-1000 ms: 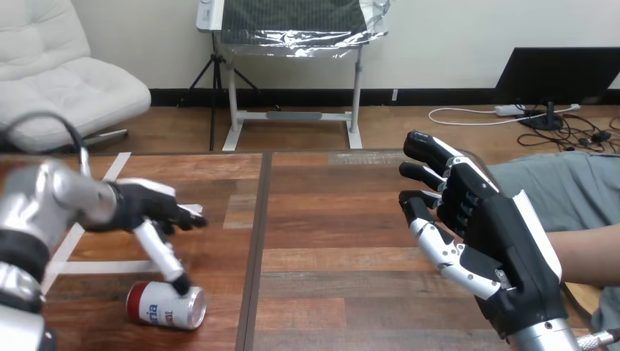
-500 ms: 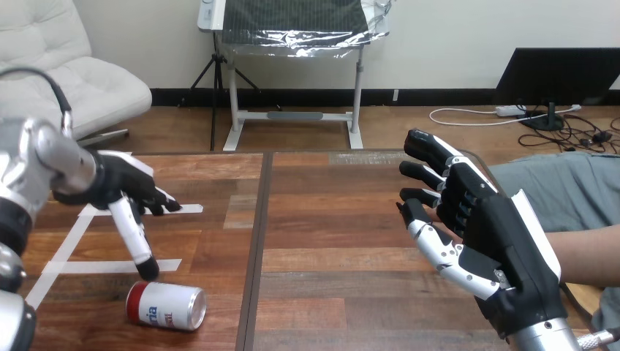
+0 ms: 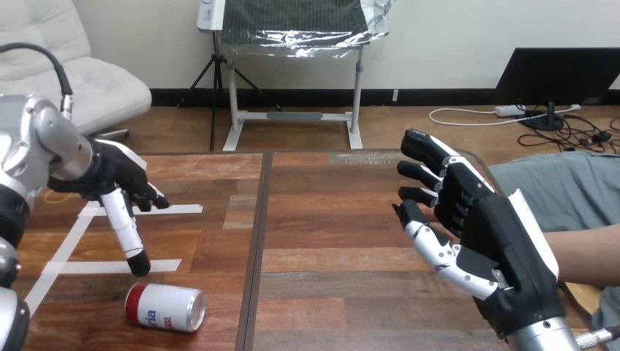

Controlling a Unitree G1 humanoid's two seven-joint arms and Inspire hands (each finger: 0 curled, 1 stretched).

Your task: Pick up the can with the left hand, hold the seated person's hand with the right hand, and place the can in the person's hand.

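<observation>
The robot's left hand hangs empty over the wooden table, its fingers loose and gripping nothing, with one long black-and-white finger pointing straight down. Just below that fingertip, and apart from it, a red-and-white metal can lies on its side on the boards. White tape strips mark the wood beneath the hand, between it and the can. Well off to that hand's right, across a bare stretch of table, the right hand is raised with its fingers spread and nearly straight, closed on nothing. Behind its palm the person's forearm reaches in from the table's right side and passes out of sight. Whether palm and arm touch cannot be told from this angle, and no finger is seen curled round it. By the look of things the task is at its opening. The can has not yet been picked up and lies untouched below the left hand. No hold on the person's hand is visible, and the handover of the can is all to come.
</observation>
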